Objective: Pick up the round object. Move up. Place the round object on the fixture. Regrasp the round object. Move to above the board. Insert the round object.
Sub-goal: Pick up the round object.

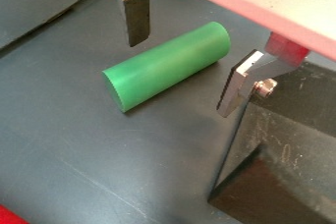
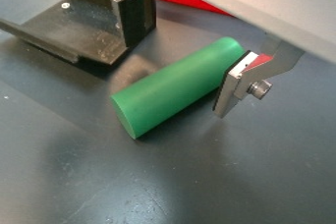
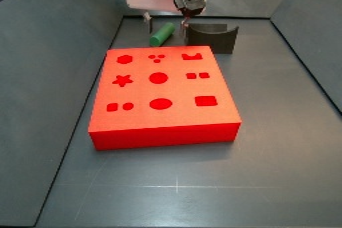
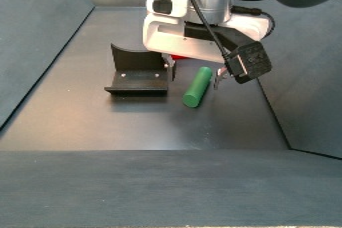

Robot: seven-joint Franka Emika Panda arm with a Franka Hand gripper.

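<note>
The round object, a smooth green peg (image 1: 167, 66), lies flat on the dark floor; it also shows in the wrist view (image 2: 180, 85) and in both side views (image 3: 160, 34) (image 4: 198, 85). My gripper (image 1: 184, 56) is open and low over the peg, one silver finger (image 1: 136, 17) on each side of it, not touching. In the wrist view (image 2: 184, 56) the far finger (image 2: 241, 84) stands close against the peg's side. The fixture (image 4: 136, 75), a dark notched block, stands beside the peg (image 3: 211, 36). The red board (image 3: 158, 93) with shaped holes lies nearer the front.
Grey walls enclose the dark floor (image 4: 147, 182). The fixture shows close to the fingers in both wrist views (image 1: 282, 159) (image 2: 79, 31). A red strip of the board (image 2: 191, 0) shows behind the gripper.
</note>
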